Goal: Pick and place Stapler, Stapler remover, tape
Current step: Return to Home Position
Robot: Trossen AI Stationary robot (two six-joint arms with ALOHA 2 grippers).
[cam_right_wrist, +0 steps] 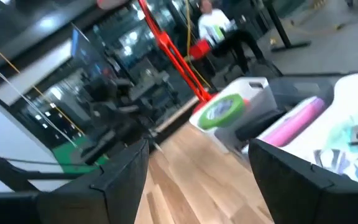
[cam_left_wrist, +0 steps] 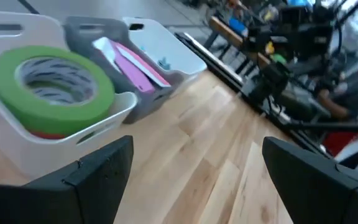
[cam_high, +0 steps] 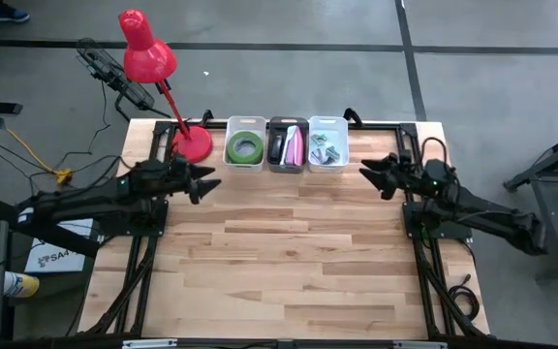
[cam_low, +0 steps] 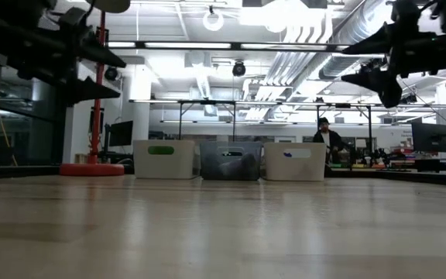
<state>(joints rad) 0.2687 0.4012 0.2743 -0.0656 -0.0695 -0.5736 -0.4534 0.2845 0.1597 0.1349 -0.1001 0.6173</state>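
- High view: everything looks sorted, so I judge the step in hand to be pulling back to rest. My left arm (cam_high: 95, 199) and right arm (cam_high: 482, 208) hover at opposite sides of the counter (cam_high: 289, 262). The green tape (cam_high: 245, 146) lies in the left white bin (cam_high: 229, 124), the pink stapler (cam_high: 295, 147) in the dark bin (cam_high: 288, 120), and the staple removers (cam_high: 327, 151) in the right white bin (cam_high: 328, 120). The red lamp (cam_high: 194, 143) stands just beside my left jaws, so retracting calls for clearing it.
- Low view: the bins stand in a row, with a person (cam_low: 325, 133) beyond.
- Left wrist view: my left jaws are released and empty, and red tape (cam_left_wrist: 48, 132) peeps out under the green.
- Right wrist view: my right jaws are spread, grasping nothing.
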